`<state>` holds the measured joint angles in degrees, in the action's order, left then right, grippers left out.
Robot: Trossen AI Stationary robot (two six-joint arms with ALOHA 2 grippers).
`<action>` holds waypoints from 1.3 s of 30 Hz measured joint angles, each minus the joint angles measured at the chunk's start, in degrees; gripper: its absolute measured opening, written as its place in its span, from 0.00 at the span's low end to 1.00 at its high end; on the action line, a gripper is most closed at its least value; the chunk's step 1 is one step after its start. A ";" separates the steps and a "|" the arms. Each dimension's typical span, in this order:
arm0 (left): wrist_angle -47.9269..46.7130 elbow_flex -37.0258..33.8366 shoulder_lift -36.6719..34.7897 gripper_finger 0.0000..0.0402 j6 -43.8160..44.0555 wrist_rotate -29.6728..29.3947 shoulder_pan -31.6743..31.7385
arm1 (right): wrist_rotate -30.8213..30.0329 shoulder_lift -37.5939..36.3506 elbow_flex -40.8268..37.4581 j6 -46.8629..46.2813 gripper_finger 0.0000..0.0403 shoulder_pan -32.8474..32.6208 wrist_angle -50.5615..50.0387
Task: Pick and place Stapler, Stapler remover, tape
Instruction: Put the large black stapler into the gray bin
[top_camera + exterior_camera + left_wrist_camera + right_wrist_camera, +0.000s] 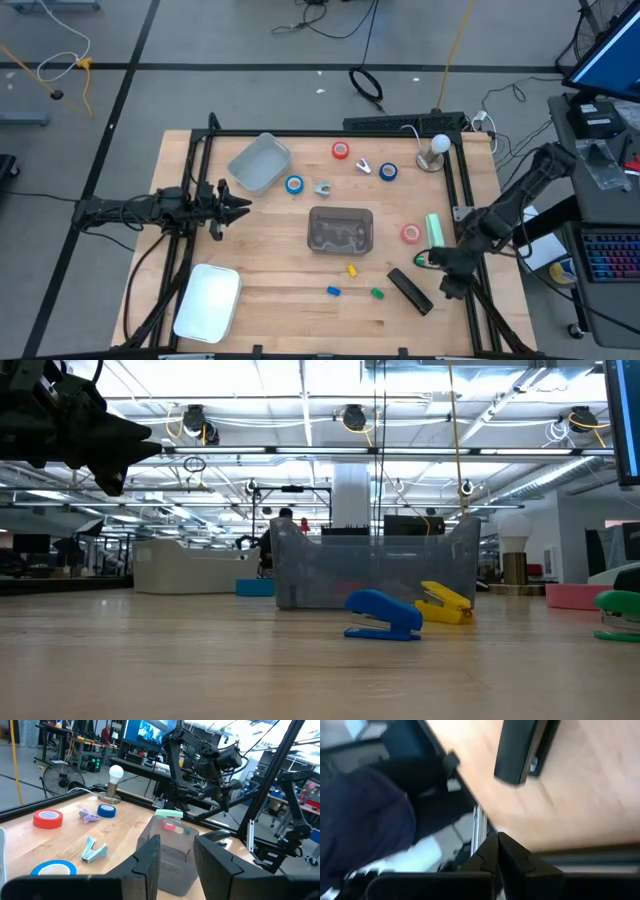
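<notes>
No legible text or labels.

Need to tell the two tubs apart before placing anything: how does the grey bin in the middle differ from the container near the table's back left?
The grey bin is dark and smoky; the back container is pale blue-grey. The bin sits square to the table edges at the centre, the container is turned at an angle. Both are rectangular, open-topped tubs resting on the table.
</notes>
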<state>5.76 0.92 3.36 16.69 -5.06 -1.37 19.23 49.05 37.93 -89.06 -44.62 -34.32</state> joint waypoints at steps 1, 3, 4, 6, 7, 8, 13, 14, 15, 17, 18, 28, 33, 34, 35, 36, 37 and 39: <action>-0.01 -0.01 0.00 0.29 0.00 0.00 0.00 | -2.21 0.61 0.00 -0.91 0.00 -1.31 0.23; 0.00 0.01 0.00 0.29 0.01 0.00 0.00 | -5.78 1.92 0.00 -2.38 0.00 -3.68 0.28; 0.00 0.01 0.00 0.29 0.00 0.00 0.00 | -7.41 2.55 0.00 -2.92 0.00 -4.70 0.47; 0.00 0.01 0.00 0.29 0.02 0.00 0.00 | -10.63 3.84 0.00 -3.29 0.00 -6.26 2.01; 0.00 0.00 0.00 0.29 0.02 0.00 0.00 | -11.89 4.50 0.02 -3.28 0.00 -6.73 3.00; 0.00 -0.01 0.00 0.29 0.02 0.00 0.00 | -12.47 5.06 0.04 -3.28 0.00 -6.93 3.55; 0.00 0.01 0.00 0.29 0.02 0.00 0.00 | -11.57 6.05 0.04 -2.28 0.00 -6.86 4.63; 0.00 0.01 0.00 0.29 0.02 0.00 0.00 | -11.25 6.04 0.04 -1.92 0.00 -6.89 4.60; 0.00 -0.01 0.00 0.29 0.02 0.00 0.00 | -10.74 5.99 0.04 -1.74 0.01 -6.89 4.54; 0.00 0.00 0.00 0.29 0.03 0.00 0.00 | -10.18 5.80 0.04 -1.42 0.03 -6.89 4.56; 0.00 0.00 0.00 0.29 0.07 0.00 0.00 | -10.18 5.80 0.04 -1.40 0.04 -6.89 4.59; 0.00 0.00 0.00 0.29 0.06 0.02 0.00 | -10.20 5.82 0.04 -1.80 0.33 -6.86 4.11; -0.11 -0.01 0.00 0.29 0.04 0.02 0.00 | -10.50 6.58 -0.01 -1.90 0.51 -6.86 4.19; -0.13 -0.01 0.00 0.29 0.04 0.01 0.00 | -10.52 6.82 -0.21 -1.97 0.54 -6.86 4.62; -0.15 -0.01 0.00 0.29 0.04 0.00 0.00 | -10.52 7.04 -0.61 -2.11 0.57 -6.86 5.51; -0.17 0.00 0.00 0.29 0.04 0.01 0.00 | -10.52 7.25 -1.19 -2.28 0.60 -6.86 6.74; -0.20 0.01 0.00 0.29 0.04 0.02 0.00 | -10.52 7.41 -1.83 -2.55 0.63 -6.86 8.16; -0.56 0.00 0.00 0.29 0.04 0.01 0.00 | -10.48 7.53 -3.46 -3.20 0.68 -6.86 12.10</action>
<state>5.20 0.92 3.36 16.72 -5.05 -1.37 8.75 56.58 34.47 -92.26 -51.48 -22.22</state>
